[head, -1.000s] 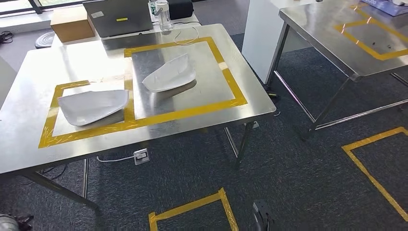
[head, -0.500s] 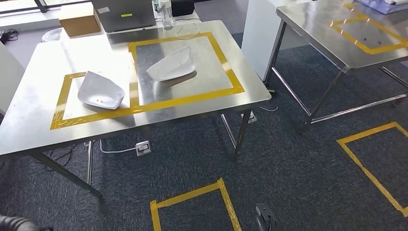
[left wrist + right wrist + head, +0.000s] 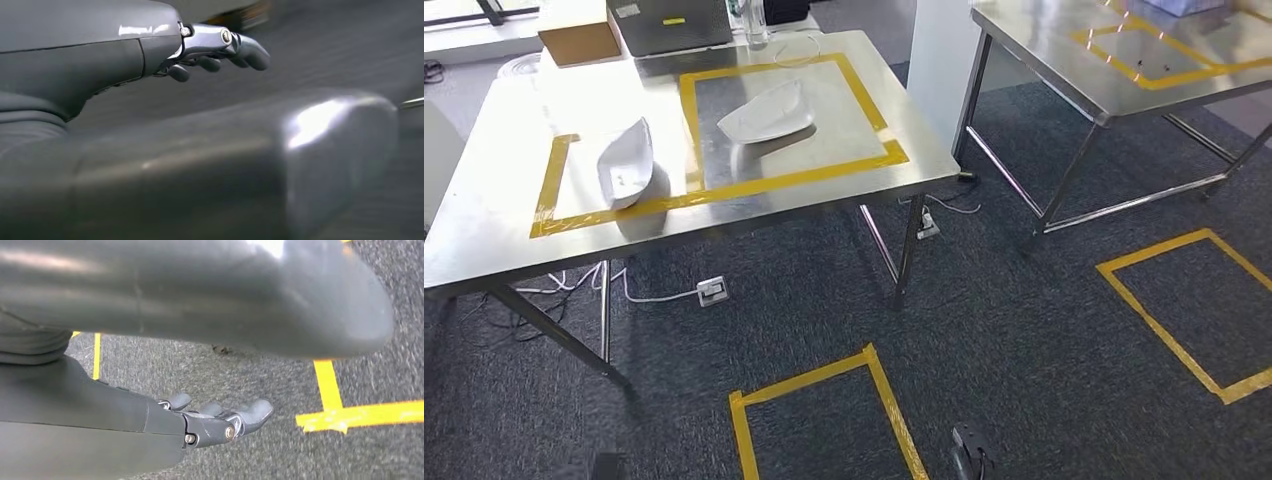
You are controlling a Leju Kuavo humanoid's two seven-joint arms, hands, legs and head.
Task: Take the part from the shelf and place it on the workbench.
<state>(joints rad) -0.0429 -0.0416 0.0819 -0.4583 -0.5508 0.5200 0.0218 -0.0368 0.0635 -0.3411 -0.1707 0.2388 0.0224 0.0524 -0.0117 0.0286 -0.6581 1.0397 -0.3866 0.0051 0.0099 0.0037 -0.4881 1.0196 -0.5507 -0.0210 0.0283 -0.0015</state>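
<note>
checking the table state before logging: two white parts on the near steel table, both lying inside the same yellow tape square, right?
Not quite. In the head view the two white parts lie on the near steel table in separate yellow tape squares: one part in the smaller left square, the other part in the larger right square.

Two white parts [image 3: 764, 111] [image 3: 625, 161] occupy the taped workbench [image 3: 484, 230].

Left hand [image 3: 220, 50] and right hand [image 3: 220, 420] empty, fingers loosely apart.
</note>
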